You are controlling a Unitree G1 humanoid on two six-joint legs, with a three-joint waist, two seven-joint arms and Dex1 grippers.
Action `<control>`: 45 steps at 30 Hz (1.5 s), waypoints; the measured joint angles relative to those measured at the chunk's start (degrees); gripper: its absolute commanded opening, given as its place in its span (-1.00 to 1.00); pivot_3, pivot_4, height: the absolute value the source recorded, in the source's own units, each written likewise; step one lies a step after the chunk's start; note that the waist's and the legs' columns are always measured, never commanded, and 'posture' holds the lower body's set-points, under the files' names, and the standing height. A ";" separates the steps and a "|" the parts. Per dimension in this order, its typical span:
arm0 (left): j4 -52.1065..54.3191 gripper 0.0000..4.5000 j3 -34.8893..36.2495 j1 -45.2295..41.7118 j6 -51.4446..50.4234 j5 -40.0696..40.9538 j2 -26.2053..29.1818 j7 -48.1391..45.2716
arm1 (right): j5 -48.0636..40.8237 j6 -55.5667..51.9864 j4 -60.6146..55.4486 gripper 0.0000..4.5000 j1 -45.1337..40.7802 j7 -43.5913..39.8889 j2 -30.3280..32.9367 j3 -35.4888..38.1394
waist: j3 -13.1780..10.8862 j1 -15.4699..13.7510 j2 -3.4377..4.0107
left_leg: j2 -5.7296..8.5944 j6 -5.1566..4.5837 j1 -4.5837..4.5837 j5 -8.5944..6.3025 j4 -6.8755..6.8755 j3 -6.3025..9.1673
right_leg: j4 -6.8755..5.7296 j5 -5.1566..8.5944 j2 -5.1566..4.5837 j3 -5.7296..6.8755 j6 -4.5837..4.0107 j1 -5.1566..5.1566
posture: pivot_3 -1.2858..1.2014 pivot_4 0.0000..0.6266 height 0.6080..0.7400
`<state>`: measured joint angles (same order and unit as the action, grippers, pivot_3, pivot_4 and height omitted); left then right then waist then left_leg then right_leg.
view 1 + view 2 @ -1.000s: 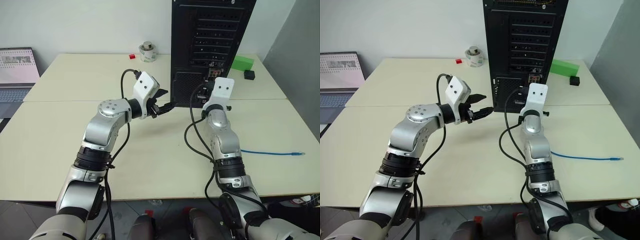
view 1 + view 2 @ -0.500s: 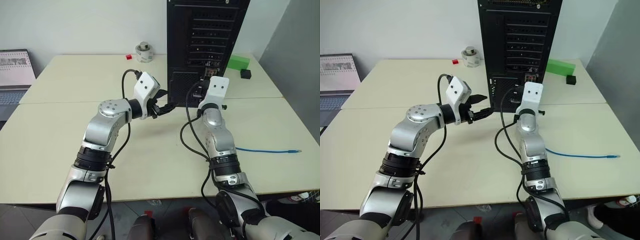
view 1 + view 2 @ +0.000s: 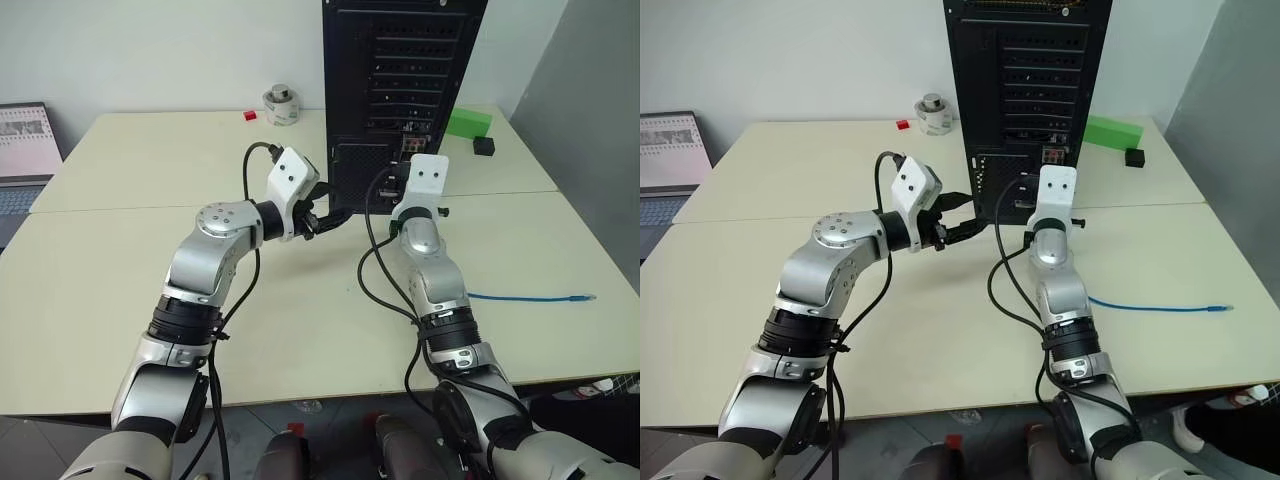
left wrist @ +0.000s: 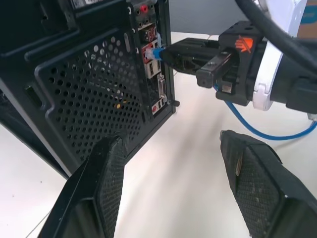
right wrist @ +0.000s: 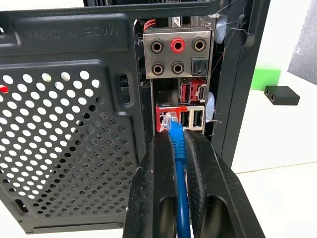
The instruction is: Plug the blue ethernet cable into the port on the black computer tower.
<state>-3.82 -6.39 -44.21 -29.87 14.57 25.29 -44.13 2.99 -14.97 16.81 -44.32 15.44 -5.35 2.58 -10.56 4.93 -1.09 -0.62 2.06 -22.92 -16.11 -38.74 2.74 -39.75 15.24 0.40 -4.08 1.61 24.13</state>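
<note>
The black computer tower (image 3: 400, 60) stands on the table with its back facing me. My right gripper (image 5: 177, 135) is shut on the blue ethernet cable (image 5: 178, 148) just behind its clear plug (image 4: 157, 52). The plug's tip sits at the mouth of a red-framed port (image 5: 167, 119) in the connector strip; how deep it sits I cannot tell. The rest of the cable (image 3: 530, 297) trails over the table to the right, its far plug (image 3: 590, 296) lying loose. My left gripper (image 4: 173, 144) hangs open beside the tower's mesh vent (image 4: 94, 99), holding nothing.
A green block (image 3: 465, 122) and a small black box (image 3: 484, 146) lie right of the tower. A white round object (image 3: 280, 105) and a small red piece (image 3: 250, 115) sit behind to the left. A laptop (image 3: 20, 140) stands at the far left.
The table and the things on it have slid left in the picture. Only the right gripper keeps its place relative to the tower, still shut on the cable.
</note>
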 measured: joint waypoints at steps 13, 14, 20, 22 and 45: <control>-0.04 0.39 0.49 0.32 0.11 -0.51 1.07 0.92 | 0.37 -4.47 -11.33 -1.00 5.33 -2.70 -0.08 -3.31 | 0.00 -0.32 0.00 | 0.02 0.00 -0.03 0.00 0.01 0.02 | 0.10 0.00 -0.02 0.02 0.00 -0.01 | 0.03 -0.52 1.00; -0.05 0.39 0.49 0.32 0.12 -0.58 1.07 0.92 | 0.30 -4.60 -11.33 -1.00 5.33 -2.77 0.04 -3.15 | 0.00 -0.31 0.00 | 0.02 0.00 -0.03 0.00 0.01 0.02 | 0.10 0.00 -0.02 0.02 0.00 -0.01 | 0.03 -0.52 1.00; -0.05 0.39 0.49 0.31 0.17 -0.78 1.06 0.93 | 0.11 -4.79 -10.10 -1.00 5.01 -2.97 0.76 -1.43 | 0.00 -0.31 0.00 | 0.02 0.00 -0.03 0.00 0.01 0.01 | 0.11 0.00 -0.01 0.02 0.00 -0.01 | 0.03 -0.52 1.00; -0.05 0.39 0.49 0.31 0.17 -0.81 1.06 0.93 | 0.02 -4.78 -9.34 -1.00 4.81 -2.99 0.91 -1.32 | 0.00 -0.29 0.00 | 0.02 0.00 -0.03 0.00 0.01 0.01 | 0.10 0.00 -0.01 0.01 0.00 -0.01 | 0.03 -0.52 1.00; -0.05 0.39 0.49 0.32 0.18 -0.92 1.05 0.91 | -0.25 -3.99 -5.07 -1.00 1.99 -4.06 1.95 0.69 | 0.00 -0.27 0.00 | 0.02 0.00 -0.03 0.00 0.01 0.00 | 0.10 0.00 -0.02 0.01 0.00 -0.01 | 0.03 -0.52 1.00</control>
<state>-3.87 -5.90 -43.89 -29.69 13.65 26.34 -43.22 2.74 -18.96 11.74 -42.32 11.38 -3.40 3.27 -10.56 4.66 -1.09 -0.59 2.06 -22.95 -16.11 -38.73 2.75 -39.65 15.24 0.39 -4.06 1.61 24.12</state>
